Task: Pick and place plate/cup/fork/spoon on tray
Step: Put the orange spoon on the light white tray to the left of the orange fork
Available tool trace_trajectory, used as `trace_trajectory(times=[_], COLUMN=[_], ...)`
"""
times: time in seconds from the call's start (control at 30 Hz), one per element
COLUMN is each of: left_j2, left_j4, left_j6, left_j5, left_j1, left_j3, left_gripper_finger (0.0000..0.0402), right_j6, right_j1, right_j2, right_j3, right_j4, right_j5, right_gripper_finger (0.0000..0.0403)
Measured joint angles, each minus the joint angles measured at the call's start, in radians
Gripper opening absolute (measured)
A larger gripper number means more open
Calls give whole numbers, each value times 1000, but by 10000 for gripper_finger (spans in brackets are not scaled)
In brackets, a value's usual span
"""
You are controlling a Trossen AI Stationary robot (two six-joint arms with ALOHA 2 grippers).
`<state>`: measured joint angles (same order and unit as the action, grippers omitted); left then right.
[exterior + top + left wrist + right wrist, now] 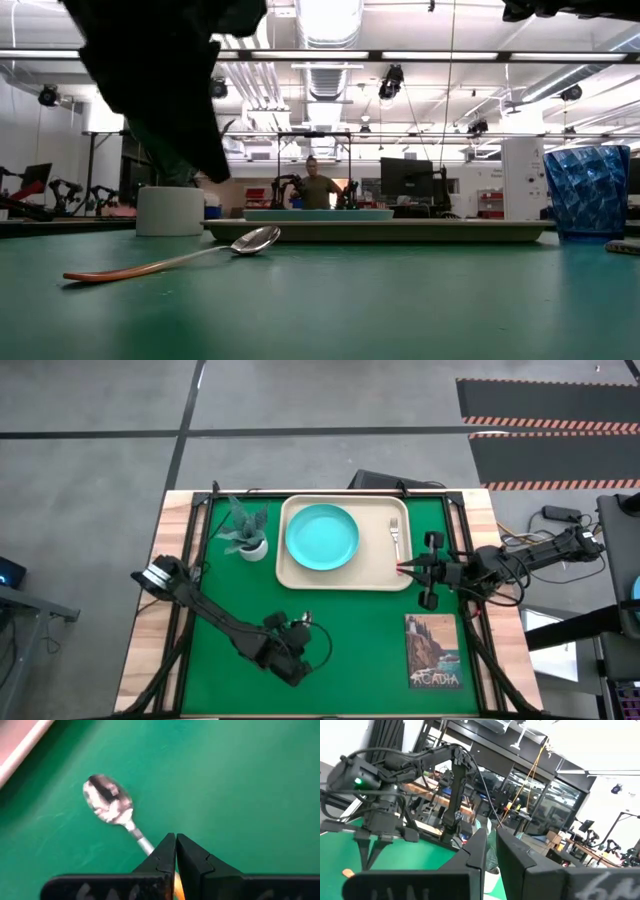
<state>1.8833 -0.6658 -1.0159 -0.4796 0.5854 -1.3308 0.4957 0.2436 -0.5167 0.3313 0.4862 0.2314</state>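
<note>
The beige tray [290, 565] lies at the far middle of the table. The turquoise plate [322, 537] and the fork [395, 532] lie on it, the fork along its right side. The spoon [109, 802] lies flat on the green mat just on the near side of the tray, and also shows in the low view [200, 255]. My left gripper [175, 838] hangs shut just above the spoon's neck, clear of it in the low view [205, 165]. My right gripper [408, 568] is shut at the tray's near right corner, by the fork's handle end. The blue cup [587, 192] stands on the mat.
A white-potted green plant [247, 532] stands left of the tray. A picture book [434, 651] lies at the near right. A person stands in the room beyond the table [316, 185].
</note>
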Motion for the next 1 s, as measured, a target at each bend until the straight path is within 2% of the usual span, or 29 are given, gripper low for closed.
trace_trajectory(times=[0.4, 0.63, 0.8, 1.0], left_j2=[0, 1, 0, 4], left_j4=[11, 92, 101, 107], left_j6=[-49, -50, -52, -51], left_j5=[11, 14, 14, 11], left_j1=[1, 4, 4, 4], left_j3=[47, 93, 97, 101], left_gripper_finger=[0, 2, 29, 83], right_j6=[-11, -13, -13, -8], right_j1=[0, 0, 0, 0], right_j2=[-2, -2, -2, -2], right_j3=[0, 0, 1, 1], right_j4=[1, 0, 1, 1], right_j5=[0, 0, -1, -1], right_gripper_finger=[34, 34, 34, 34])
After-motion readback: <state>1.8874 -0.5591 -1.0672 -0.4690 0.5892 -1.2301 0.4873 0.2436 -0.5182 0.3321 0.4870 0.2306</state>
